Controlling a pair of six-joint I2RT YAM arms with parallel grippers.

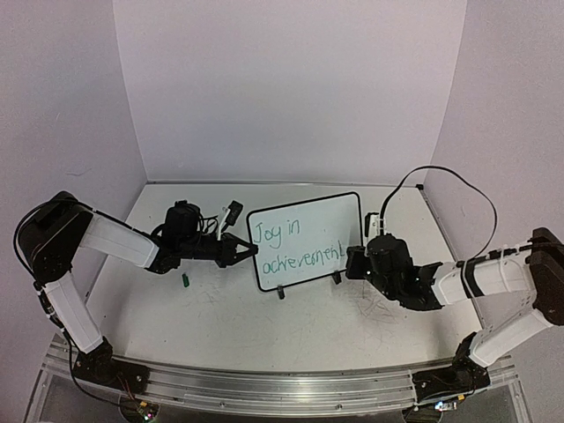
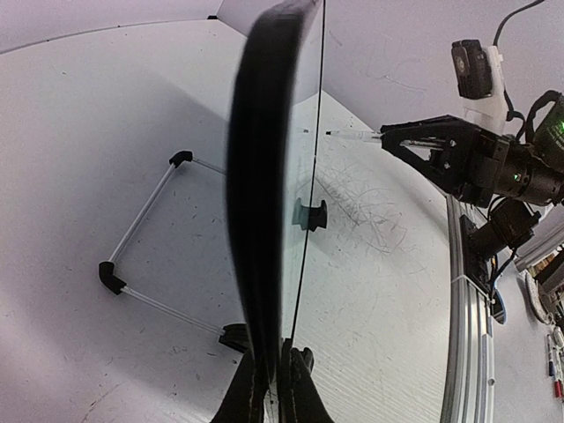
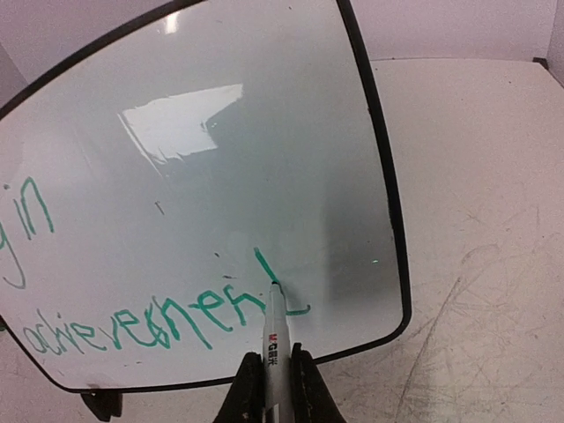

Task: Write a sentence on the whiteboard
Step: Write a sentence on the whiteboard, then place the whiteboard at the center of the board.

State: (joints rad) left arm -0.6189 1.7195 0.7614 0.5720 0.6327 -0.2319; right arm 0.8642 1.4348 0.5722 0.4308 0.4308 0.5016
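White counter (image 1: 176, 308), scribbled with grey, carries the whiteboard (image 1: 330, 218), upright at the middle of the top view. My left tool (image 1: 249, 251) pinches its left edge. My right tool (image 3: 271, 370) pinches a marker (image 3: 274, 315), its tip touching the green sentence (image 3: 150, 330) at the board's lower right.

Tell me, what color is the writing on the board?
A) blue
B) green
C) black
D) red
B: the writing on the board is green, both the top line and the bottom line.
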